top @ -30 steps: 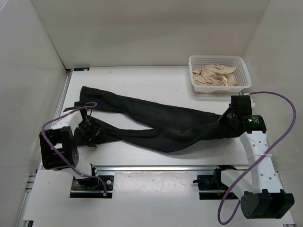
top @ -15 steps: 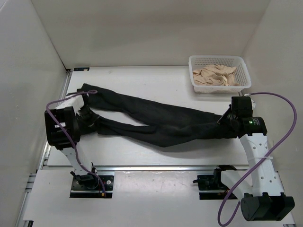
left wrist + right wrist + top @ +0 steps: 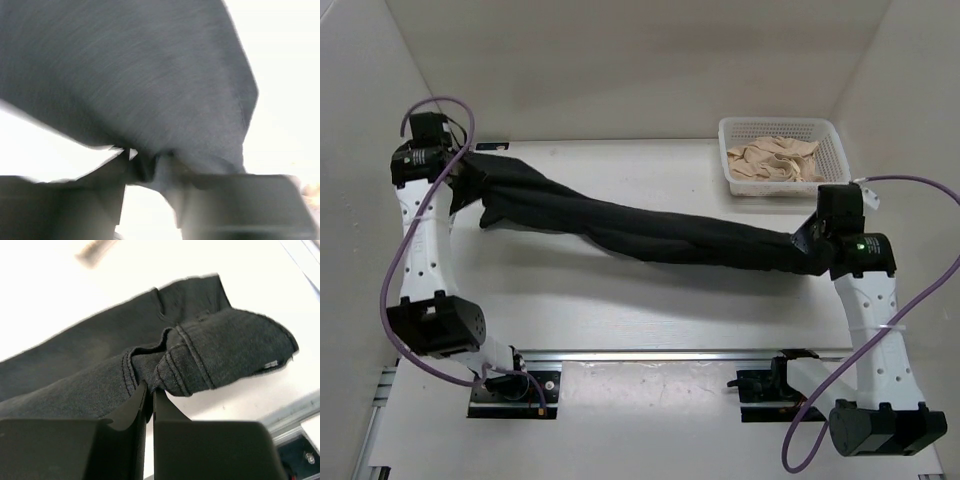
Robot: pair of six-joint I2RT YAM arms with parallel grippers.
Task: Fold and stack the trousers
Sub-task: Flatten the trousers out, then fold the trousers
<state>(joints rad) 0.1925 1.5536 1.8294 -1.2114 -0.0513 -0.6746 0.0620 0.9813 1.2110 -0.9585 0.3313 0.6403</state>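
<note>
1. The trousers (image 3: 650, 235) lay drawn out as one dark band across the table (image 3: 620, 310). Their long axis ran from the far left corner down to the near right. Whether the middle rested on the surface or hung just above it could not be told.
2. The left gripper (image 3: 470, 178) held the far-left end raised. Its wrist view was blurred, but cloth was bunched into the gap between the fingers (image 3: 90, 200), so it was pinching fabric.
3. The right gripper (image 3: 807, 250) had its fingers (image 3: 125, 415) pressed almost together on a fold of thick stitched edge, and the rest of that end spilled loose beyond them.
4. From the left gripper the garment ran rightward and toward the arm bases; from the right gripper it ran leftward and away. Each arm was nearest its own end, and neither was near the middle. A lengthwise fold would probably mean carrying one end along this axis to meet the other.
5. The left gripper sat close to the left wall (image 3: 380, 150) and the back corner, with little room to go farther out.
6. The white basket (image 3: 785, 189) of beige cloths (image 3: 775, 160) stood just beyond the right gripper, apart from the trousers.
7. The widest bare stretch lay between the band and the near rail (image 3: 650, 353).
</note>
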